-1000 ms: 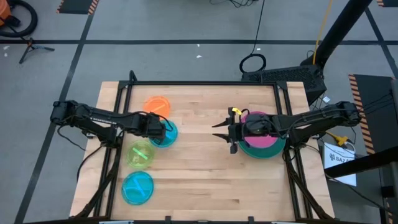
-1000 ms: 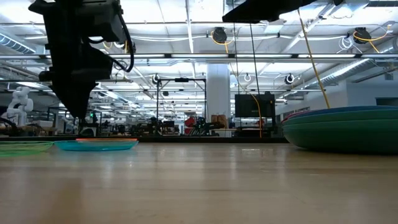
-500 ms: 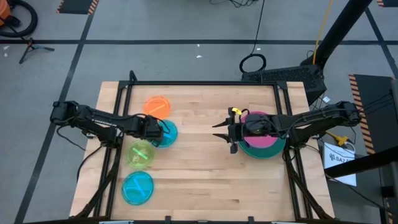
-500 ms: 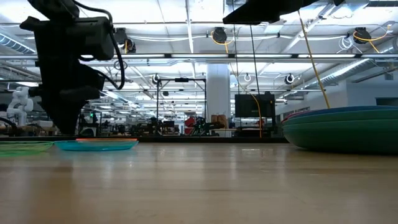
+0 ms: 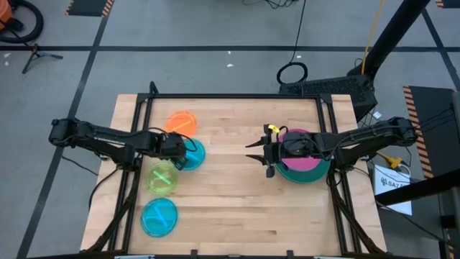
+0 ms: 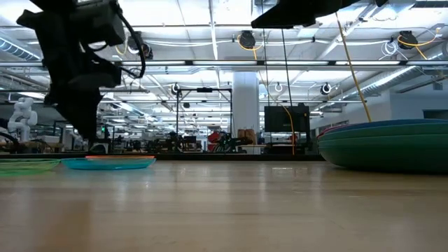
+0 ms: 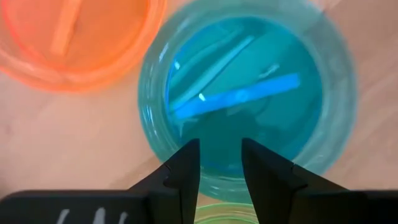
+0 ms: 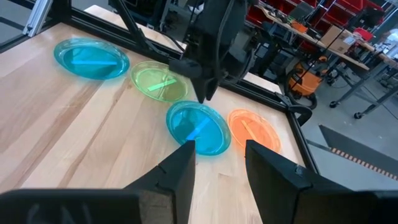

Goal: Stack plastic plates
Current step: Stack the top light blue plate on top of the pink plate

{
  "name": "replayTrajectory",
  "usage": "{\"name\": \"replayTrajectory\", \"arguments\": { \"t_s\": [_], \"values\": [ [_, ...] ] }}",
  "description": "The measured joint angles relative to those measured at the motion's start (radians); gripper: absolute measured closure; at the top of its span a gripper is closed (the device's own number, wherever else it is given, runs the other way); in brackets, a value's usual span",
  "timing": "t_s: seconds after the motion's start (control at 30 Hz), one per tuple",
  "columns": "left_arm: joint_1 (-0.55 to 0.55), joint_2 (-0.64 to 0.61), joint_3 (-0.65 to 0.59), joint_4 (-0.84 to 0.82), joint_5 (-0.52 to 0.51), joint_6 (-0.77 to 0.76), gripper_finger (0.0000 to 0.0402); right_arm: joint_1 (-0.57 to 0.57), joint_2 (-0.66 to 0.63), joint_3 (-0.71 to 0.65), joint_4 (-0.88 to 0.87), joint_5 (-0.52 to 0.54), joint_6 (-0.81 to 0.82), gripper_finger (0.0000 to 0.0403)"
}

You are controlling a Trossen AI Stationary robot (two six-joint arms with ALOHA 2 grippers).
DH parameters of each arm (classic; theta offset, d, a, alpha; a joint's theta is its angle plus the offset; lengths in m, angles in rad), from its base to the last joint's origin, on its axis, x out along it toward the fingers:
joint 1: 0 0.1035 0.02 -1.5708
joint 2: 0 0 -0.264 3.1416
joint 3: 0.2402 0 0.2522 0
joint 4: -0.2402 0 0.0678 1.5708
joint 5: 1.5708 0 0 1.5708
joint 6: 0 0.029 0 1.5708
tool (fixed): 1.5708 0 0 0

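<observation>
Across the table point(image 5: 230, 194), the big stack point(image 5: 305, 164) — teal below, magenta on top — sits under my right tool point(image 5: 267, 152), which hangs parted and empty. Four small plates lie at the left side. My left tool point(image 5: 180, 150) is nearer them — directly over the near rim of the cyan plate point(image 7: 245, 93), fingers point(image 7: 186, 171) parted, gripping nothing, the orange plate point(image 7: 74, 37) just beside.

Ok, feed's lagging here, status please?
Left gripper open over cyan plate, nothing held. Right gripper open, empty, by stack. Nothing blocking.
</observation>
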Motion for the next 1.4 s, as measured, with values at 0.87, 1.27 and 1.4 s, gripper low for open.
{"name": "replayTrajectory", "arguments": {
  "t_s": [0.87, 1.27, 1.4],
  "values": [
    [0.057, -0.111, -0.136, 0.094, -0.074, -0.058, 0.0277, 0.000, 0.000, 0.000, -0.011, 0.000, 0.000, 0.0271],
    [0.057, -0.111, -0.136, 0.065, -0.106, -0.157, 0.0276, 0.000, 0.000, 0.000, -0.011, 0.000, 0.000, 0.0271],
    [0.057, -0.111, -0.136, 0.065, -0.106, -0.158, 0.0251, 0.000, 0.000, 0.000, -0.011, 0.000, 0.000, 0.0271]
  ]
}}
